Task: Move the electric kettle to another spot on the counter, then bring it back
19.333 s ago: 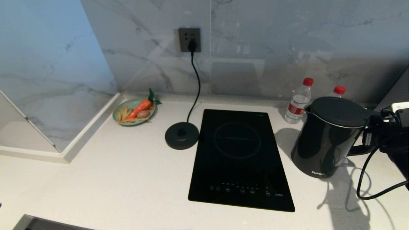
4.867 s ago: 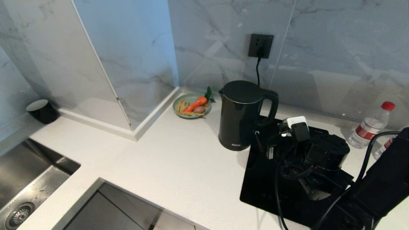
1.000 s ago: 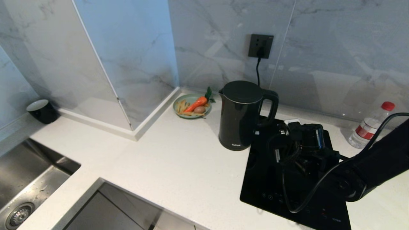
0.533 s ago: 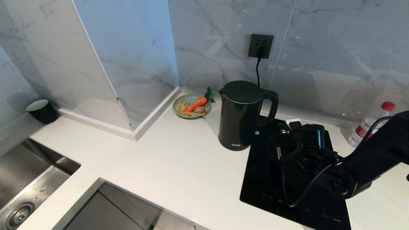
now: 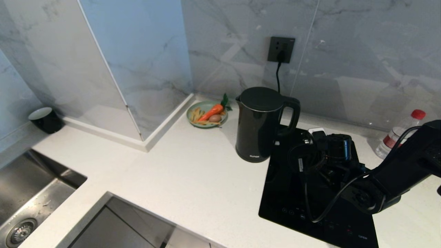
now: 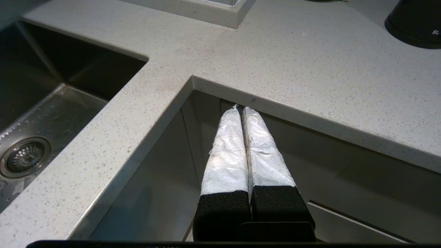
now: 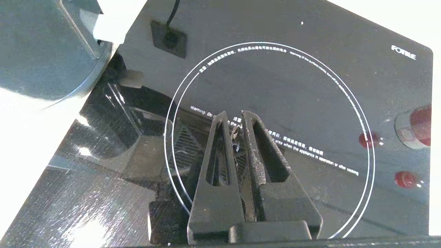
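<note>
The electric kettle (image 5: pixel 258 127), tall and glossy black, stands upright on the white counter (image 5: pixel 193 179) between the green plate and the cooktop, with its handle towards my right arm. Nothing holds it. My right gripper (image 7: pixel 234 115) hangs shut and empty low over the ring of the black glass cooktop (image 7: pixel 310 86), a little to the right of the kettle's handle. My left gripper (image 6: pixel 242 107) is shut and empty below the counter's front edge, out of the head view. The foot of the kettle (image 6: pixel 413 20) shows far off in the left wrist view.
A steel sink (image 5: pixel 31 196) lies at the left, with a black cup (image 5: pixel 44 119) behind it. A green plate (image 5: pixel 207 115) of toy food sits by the wall. A water bottle (image 5: pixel 399 136) stands right of the cooktop. A cord hangs from the wall socket (image 5: pixel 280 44).
The kettle, once held right of the cooktop, now stands free on its left. Over the last second my right forearm has barely moved; the gripper has stayed over the cooktop.
</note>
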Motion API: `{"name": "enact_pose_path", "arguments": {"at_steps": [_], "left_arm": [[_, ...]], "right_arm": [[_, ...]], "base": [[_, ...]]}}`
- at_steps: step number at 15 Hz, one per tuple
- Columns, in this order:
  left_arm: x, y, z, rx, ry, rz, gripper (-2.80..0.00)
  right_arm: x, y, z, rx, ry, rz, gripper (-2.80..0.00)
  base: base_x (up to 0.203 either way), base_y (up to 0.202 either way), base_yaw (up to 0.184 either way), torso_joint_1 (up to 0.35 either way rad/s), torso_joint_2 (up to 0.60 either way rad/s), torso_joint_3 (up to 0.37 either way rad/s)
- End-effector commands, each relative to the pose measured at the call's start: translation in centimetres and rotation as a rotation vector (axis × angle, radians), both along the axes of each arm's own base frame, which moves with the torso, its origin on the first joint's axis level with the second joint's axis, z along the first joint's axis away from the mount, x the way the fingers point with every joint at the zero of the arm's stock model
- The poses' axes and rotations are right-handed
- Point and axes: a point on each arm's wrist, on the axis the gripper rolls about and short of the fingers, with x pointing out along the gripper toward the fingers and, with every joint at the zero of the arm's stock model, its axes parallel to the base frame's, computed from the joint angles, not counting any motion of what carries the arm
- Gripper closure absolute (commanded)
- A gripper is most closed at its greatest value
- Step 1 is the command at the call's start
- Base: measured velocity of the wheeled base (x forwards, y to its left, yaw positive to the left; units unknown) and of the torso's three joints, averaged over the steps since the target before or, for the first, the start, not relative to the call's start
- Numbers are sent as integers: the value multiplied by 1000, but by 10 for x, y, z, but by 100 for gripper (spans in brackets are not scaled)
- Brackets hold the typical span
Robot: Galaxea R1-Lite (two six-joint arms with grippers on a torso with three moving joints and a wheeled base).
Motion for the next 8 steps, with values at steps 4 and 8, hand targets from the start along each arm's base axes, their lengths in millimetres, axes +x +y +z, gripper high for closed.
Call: {"name": "enact_pose_path", "arguments": {"at_steps": [4, 8], "left_arm": [[0, 0, 0, -1, 1, 0, 0], [0, 0, 0, -2, 0, 0, 0]], "right_arm": [[8, -14, 0, 10, -17, 17, 0], [18, -16, 7, 9, -65, 64, -280]], "base": [[0, 0, 0, 0, 0, 0], [0, 0, 0, 0, 0, 0]]}}
